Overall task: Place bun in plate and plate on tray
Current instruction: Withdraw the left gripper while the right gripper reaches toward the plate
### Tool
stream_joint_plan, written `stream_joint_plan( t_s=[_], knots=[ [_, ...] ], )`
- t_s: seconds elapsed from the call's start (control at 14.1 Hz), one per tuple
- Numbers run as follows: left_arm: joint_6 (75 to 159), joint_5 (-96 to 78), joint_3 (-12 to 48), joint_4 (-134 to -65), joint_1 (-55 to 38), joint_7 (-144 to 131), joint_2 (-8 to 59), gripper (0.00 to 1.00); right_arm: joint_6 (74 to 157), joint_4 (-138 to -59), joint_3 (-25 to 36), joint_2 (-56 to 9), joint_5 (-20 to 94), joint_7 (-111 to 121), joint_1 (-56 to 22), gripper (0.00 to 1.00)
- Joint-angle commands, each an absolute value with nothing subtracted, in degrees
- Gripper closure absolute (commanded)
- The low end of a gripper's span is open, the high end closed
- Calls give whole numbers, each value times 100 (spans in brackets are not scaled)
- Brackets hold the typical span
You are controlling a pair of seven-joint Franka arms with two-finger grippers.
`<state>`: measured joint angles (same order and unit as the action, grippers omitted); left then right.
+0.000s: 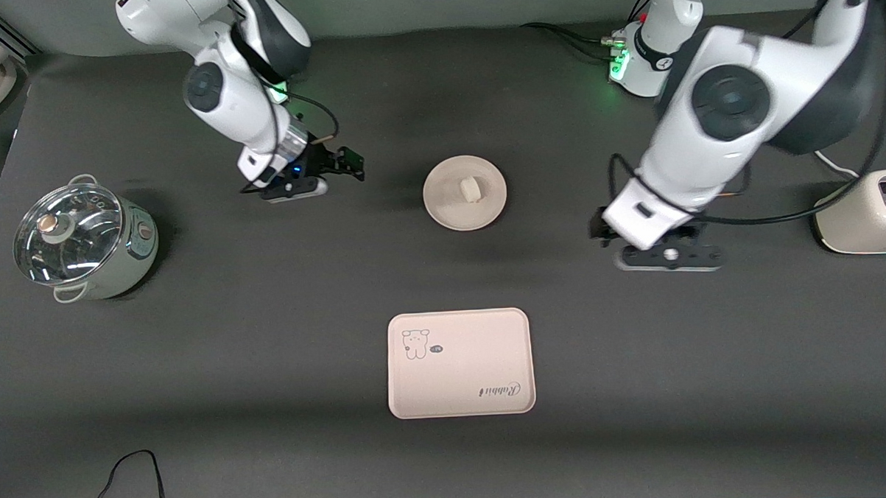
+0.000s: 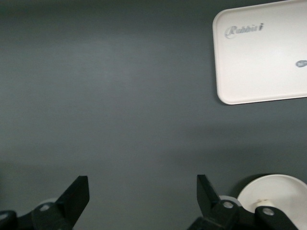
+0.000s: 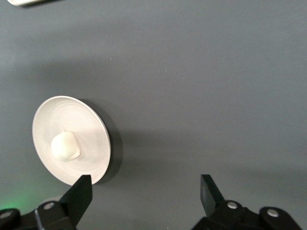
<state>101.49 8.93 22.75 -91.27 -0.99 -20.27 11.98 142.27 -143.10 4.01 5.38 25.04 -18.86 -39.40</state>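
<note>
The bun [image 1: 471, 188] lies in the round plate [image 1: 449, 212] at the middle of the table. The tray [image 1: 459, 363] lies nearer to the front camera than the plate and has nothing on it. My right gripper [image 1: 348, 164] is open and empty, beside the plate toward the right arm's end. Its wrist view shows the plate [image 3: 91, 143] with the bun [image 3: 64, 146] by one fingertip [image 3: 80, 191]. My left gripper [image 1: 603, 232] is open and empty, beside the plate toward the left arm's end. The left wrist view shows the tray [image 2: 261, 62] and the plate's edge [image 2: 288, 189].
A pale green pot with a glass lid [image 1: 82, 243] stands at the right arm's end of the table. A cream toaster [image 1: 865, 212] stands at the left arm's end. A black cable [image 1: 134, 481] lies near the table's front edge.
</note>
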Motion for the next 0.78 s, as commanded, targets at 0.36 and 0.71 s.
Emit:
stream_joint_plan(
  t_s=[0.36,0.71],
  knots=[
    [9537,53,2303,-9640,1441,-693,45,0,15723,-14317,274,-817,3226,-1731,-4649,0],
    [9510,-132,2268,-9861,1512,-915,-264,0,16540,-14274,-342,-1309,3832,-1723,-4649,0]
  ],
)
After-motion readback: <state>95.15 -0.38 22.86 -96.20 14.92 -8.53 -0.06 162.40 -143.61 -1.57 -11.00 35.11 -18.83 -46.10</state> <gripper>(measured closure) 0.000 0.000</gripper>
